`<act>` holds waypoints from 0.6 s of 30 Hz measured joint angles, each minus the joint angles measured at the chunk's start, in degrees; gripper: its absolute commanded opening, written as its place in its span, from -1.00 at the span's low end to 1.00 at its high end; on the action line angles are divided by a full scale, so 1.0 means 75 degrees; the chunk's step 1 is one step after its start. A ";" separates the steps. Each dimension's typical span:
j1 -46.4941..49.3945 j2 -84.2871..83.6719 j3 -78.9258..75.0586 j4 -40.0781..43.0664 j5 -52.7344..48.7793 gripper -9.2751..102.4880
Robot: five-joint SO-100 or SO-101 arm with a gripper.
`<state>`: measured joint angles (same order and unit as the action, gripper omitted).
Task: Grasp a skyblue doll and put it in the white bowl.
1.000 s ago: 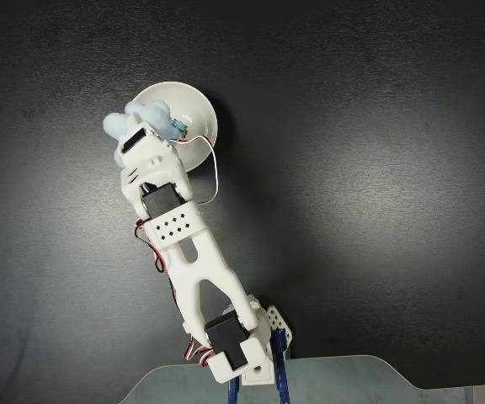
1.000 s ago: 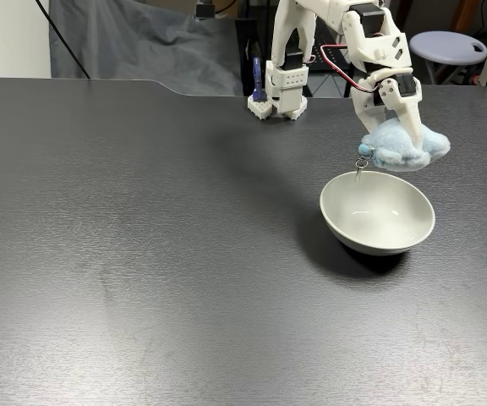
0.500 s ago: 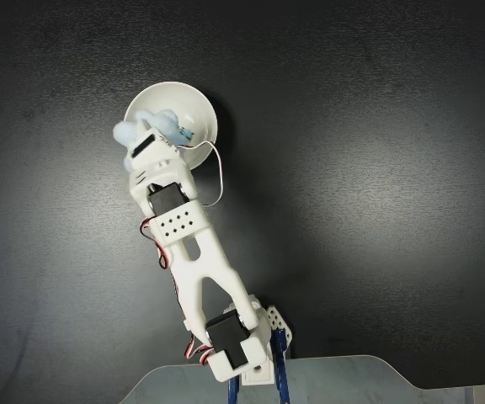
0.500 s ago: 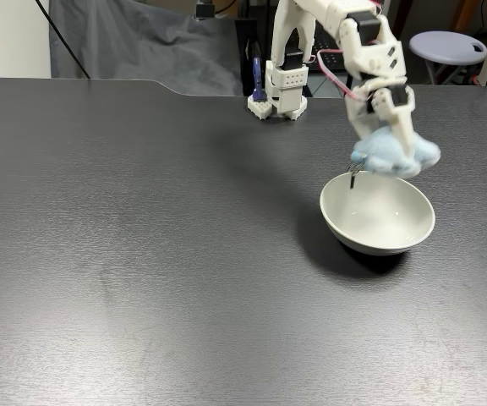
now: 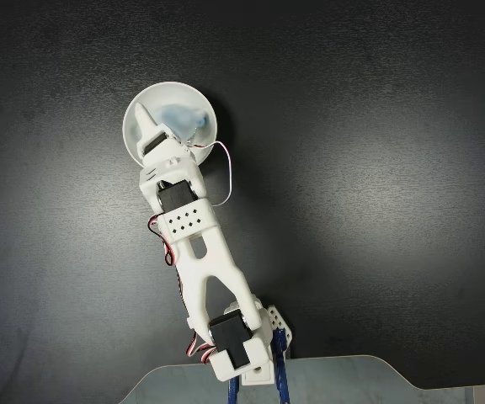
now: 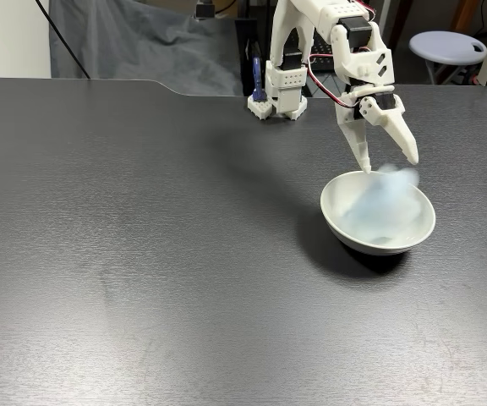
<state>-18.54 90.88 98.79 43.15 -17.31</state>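
The skyblue doll [image 6: 384, 201] is a blurred pale-blue shape dropping into the white bowl [image 6: 351, 235], just below my gripper [image 6: 390, 165]. In the fixed view from above, the doll [image 5: 183, 122] lies inside the bowl [image 5: 160, 90], partly under my gripper [image 5: 163, 118]. The gripper is open over the bowl's far rim with its two white fingers spread and nothing held between them. One long finger [image 5: 146, 117] points across the bowl's inside.
The white arm rises from its base [image 6: 281, 87] at the far edge of the dark table [image 6: 142, 254]. A grey cloth [image 6: 142, 46] and a round stool [image 6: 447, 44] stand behind the table. A pale surface shows past the table's edge beside the base.
The gripper opened over the bowl. The doll left the fingers and is falling into the bowl.
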 measured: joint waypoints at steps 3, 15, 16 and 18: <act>0.0000 0.0000 0.0000 0.0000 0.0000 -0.08; 0.0727 0.0527 0.0000 0.0000 0.0094 -0.09; 0.1020 0.0867 0.0000 0.0000 0.0223 -0.09; 0.1641 0.1652 0.0000 0.0000 0.0574 -0.09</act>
<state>-6.24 103.27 98.79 43.15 -13.01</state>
